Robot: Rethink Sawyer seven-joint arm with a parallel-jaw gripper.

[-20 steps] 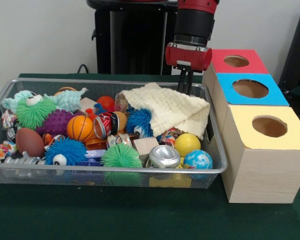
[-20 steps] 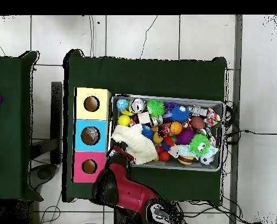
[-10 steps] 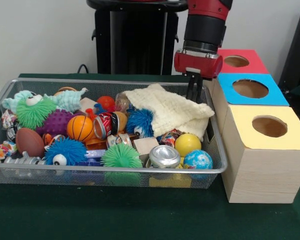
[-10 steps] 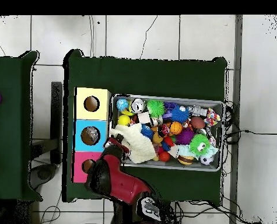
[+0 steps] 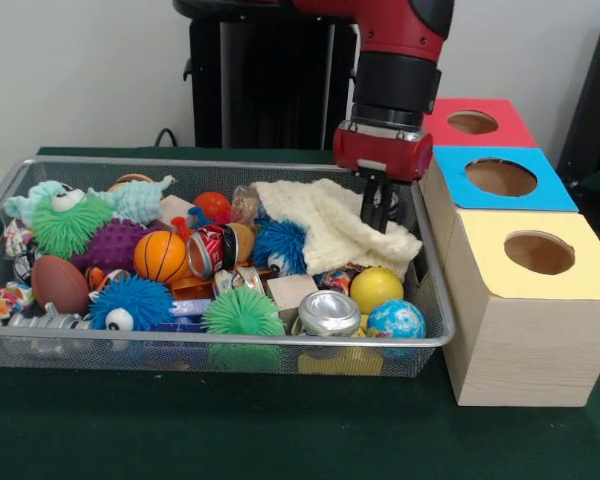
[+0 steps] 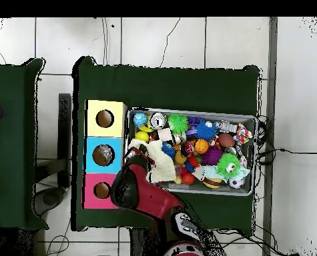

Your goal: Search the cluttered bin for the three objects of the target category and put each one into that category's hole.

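A wire mesh bin (image 5: 230, 340) holds several toys, balls, cans and blocks. A cream knitted cloth (image 5: 325, 225) lies bunched over its far right corner. My gripper (image 5: 377, 205) points down at a slant with its dark fingers (image 5: 369, 205) pressed into the cloth's right part, shut on a fold of it. In the overhead view the red arm (image 6: 144, 197) covers the gripper and part of the cloth (image 6: 162, 170). To the right of the bin stands a row of boxes with round holes: red (image 5: 490, 125), blue (image 5: 535, 185) and yellow (image 5: 570, 265).
Near the cloth lie a yellow ball (image 5: 375, 288), a globe ball (image 5: 395, 320), a silver can (image 5: 329, 312), a wooden block (image 5: 292, 290) and a blue fuzzy toy (image 5: 278, 245). An orange basketball (image 5: 160, 256) and a red can (image 5: 212, 250) sit mid-bin.
The gripper swung right toward the boxes, then came back left and lower into the bin. The cloth has been drawn in and now lies more bunched at its right edge.
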